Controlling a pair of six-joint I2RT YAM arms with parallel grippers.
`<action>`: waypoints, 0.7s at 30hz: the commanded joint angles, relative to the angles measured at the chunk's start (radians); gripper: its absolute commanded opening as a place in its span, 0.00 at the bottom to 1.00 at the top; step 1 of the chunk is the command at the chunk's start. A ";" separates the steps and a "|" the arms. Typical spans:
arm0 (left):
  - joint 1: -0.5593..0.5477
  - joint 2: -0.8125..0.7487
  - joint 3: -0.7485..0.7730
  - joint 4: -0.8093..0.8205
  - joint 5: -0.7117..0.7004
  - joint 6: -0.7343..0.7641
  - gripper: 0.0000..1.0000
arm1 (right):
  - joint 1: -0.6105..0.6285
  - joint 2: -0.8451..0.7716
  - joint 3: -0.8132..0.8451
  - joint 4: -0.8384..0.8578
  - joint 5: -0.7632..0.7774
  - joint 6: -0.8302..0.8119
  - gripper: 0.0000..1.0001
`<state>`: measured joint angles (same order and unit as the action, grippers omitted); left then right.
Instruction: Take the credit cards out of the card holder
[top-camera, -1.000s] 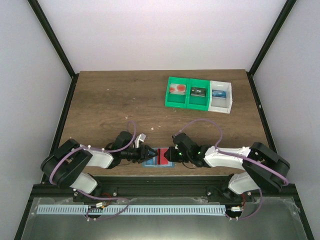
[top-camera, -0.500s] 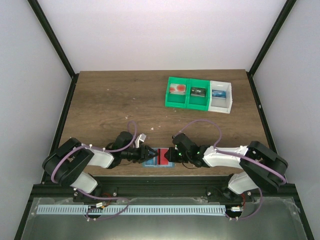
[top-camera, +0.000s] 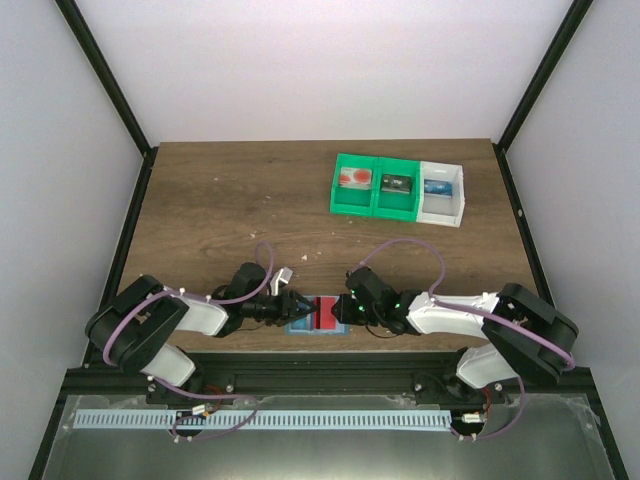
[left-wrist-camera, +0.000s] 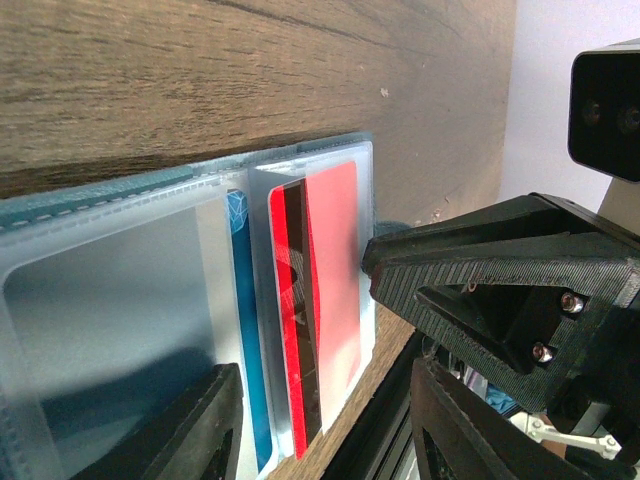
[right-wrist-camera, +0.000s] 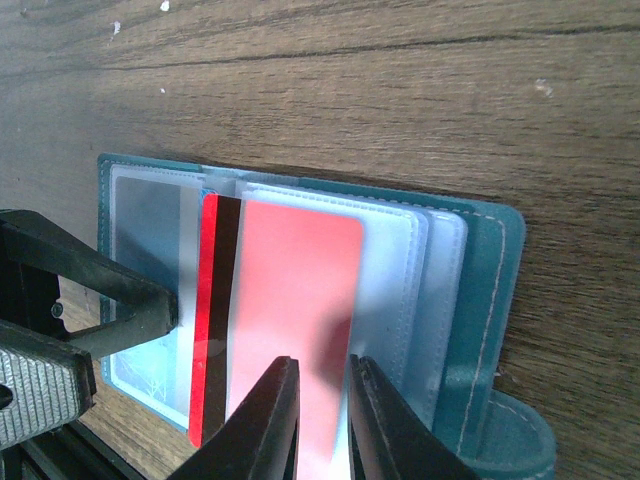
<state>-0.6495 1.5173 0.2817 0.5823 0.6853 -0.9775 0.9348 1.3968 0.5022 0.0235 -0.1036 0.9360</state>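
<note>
The card holder lies open and flat near the table's front edge, between both arms. It is teal-blue with clear pockets. A red credit card with a black stripe sits in a clear pocket, its striped edge sticking out toward the left panel. My left gripper is open, low over the holder, one finger on the left panel and the other beyond the holder's near edge. My right gripper hovers over the red card, its jaws a narrow gap apart, nothing between them.
Two green bins and a white bin stand at the back right, each with a small item inside. The holder lies right at the table's front edge, next to the black frame rail.
My left gripper's jaws have narrowed a little. The right arm has shifted slightly. The holder and the red card have not moved.
</note>
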 joint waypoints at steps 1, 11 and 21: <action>-0.009 0.022 -0.002 -0.006 -0.018 -0.002 0.46 | 0.008 0.009 -0.005 -0.019 0.015 0.003 0.16; -0.031 0.062 0.014 0.043 -0.015 -0.016 0.40 | 0.009 0.041 -0.018 0.011 -0.012 0.009 0.11; -0.034 0.079 0.015 0.066 -0.010 -0.026 0.25 | 0.008 0.053 -0.027 0.023 -0.018 0.010 0.10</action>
<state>-0.6769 1.5864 0.2932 0.6369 0.6815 -1.0069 0.9348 1.4292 0.4946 0.0795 -0.1234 0.9394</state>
